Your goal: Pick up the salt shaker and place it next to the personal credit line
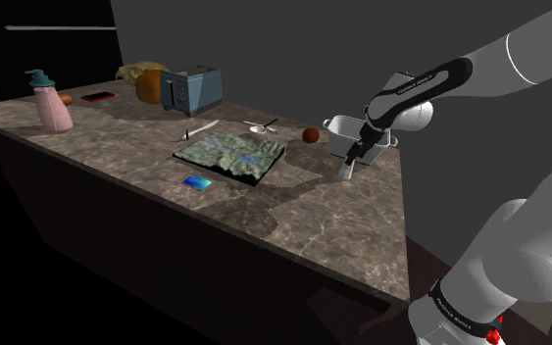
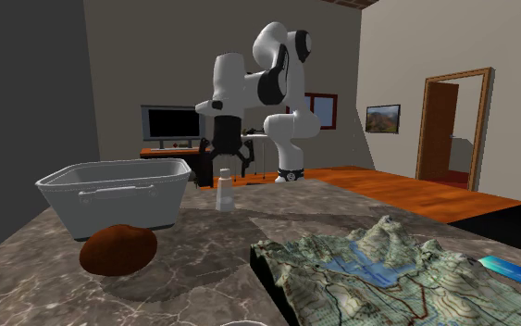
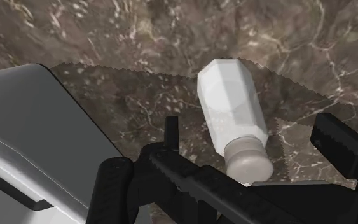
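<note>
From my station I see the salt shaker (image 3: 231, 108) standing upright on the marbled counter (image 1: 117, 137), just beside the pale tub (image 2: 119, 194), on the side of the tub nearer the arm's stand. The gripper (image 2: 225, 165) hangs directly over it, pointing down, its fingers (image 3: 171, 130) spread apart with the shaker's cap between them. In the wrist view neither finger touches the white body. One sits fairly near it on the tub's side, and the other is well clear on the far side. From the shoulder view I can't quite judge whether the fingertips are level with the cap or just above it.

The blue card (image 1: 197, 182) lies flat near the counter's front edge, well apart from the shaker. The relief-map block (image 1: 229, 155) lies between them, with the card just beside its near corner. A brown rounded lump (image 2: 117, 248) rests beside the tub.
</note>
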Robot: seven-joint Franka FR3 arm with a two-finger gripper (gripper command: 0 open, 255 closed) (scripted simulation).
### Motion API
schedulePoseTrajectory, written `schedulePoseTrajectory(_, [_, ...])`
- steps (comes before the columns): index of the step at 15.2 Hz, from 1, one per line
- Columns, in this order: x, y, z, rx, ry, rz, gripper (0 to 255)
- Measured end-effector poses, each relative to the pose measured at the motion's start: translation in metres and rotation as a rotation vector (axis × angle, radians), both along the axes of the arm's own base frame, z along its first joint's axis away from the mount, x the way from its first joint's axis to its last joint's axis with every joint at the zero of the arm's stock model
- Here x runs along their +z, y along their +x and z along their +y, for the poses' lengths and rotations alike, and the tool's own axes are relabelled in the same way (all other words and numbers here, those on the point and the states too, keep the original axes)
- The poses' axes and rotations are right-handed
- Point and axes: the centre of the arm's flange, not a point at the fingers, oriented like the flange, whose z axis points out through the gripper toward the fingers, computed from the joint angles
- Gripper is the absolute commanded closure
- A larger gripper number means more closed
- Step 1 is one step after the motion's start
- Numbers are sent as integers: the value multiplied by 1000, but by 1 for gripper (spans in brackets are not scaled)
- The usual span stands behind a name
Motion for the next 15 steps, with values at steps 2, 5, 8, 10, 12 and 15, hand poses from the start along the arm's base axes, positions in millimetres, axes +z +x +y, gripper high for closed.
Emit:
schedulePoseTrajectory(2, [-12, 4, 0, 0, 0, 0, 0])
schedulePoseTrajectory(5, [-18, 5, 1, 0, 0, 0, 0])
schedulePoseTrajectory(8, [-18, 5, 1, 0, 0, -1, 0])
schedulePoseTrajectory(10, [-18, 5, 1, 0, 0, -1, 255])
schedulePoseTrajectory(12, [-18, 6, 1, 1, 0, -2, 255])
schedulePoseTrajectory(15, [-18, 5, 1, 0, 0, -1, 255])
